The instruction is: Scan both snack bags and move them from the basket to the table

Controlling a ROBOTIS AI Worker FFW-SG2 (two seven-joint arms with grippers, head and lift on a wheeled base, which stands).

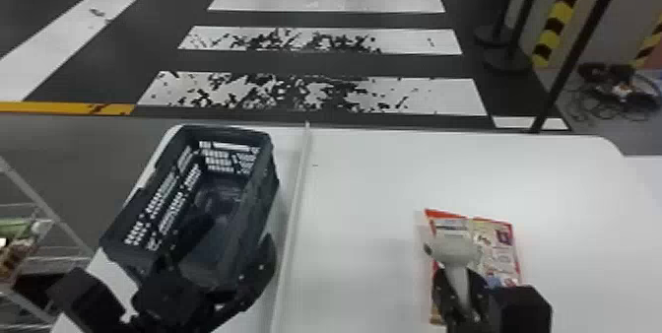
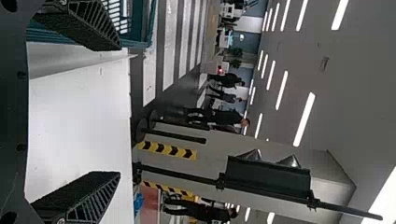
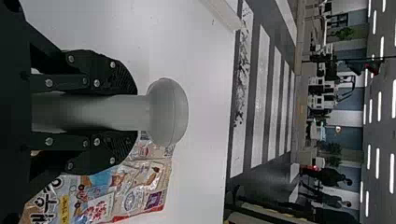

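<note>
Right end effector (image 1: 459, 280) grips the scanner (image 1: 452, 247), nose forward; below it and rightward, the snack bag (image 1: 498, 253) runs lengthwise forward. Left end effector (image 1: 221, 248) gapes by the basket (image 1: 268, 179).

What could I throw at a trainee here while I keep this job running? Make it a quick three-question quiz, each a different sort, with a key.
1. Multiple choice: what does the right end effector hold?
A) a marker
B) a cup
C) a grey scanner

2. True or false: the fingers of the left end effector stand apart.

3. Fill in: on the table, seen from the head, the basket stands to the ____ of the raised strip, and a snack bag lies on its other side.

Key: 1 C; 2 true; 3 left
</note>
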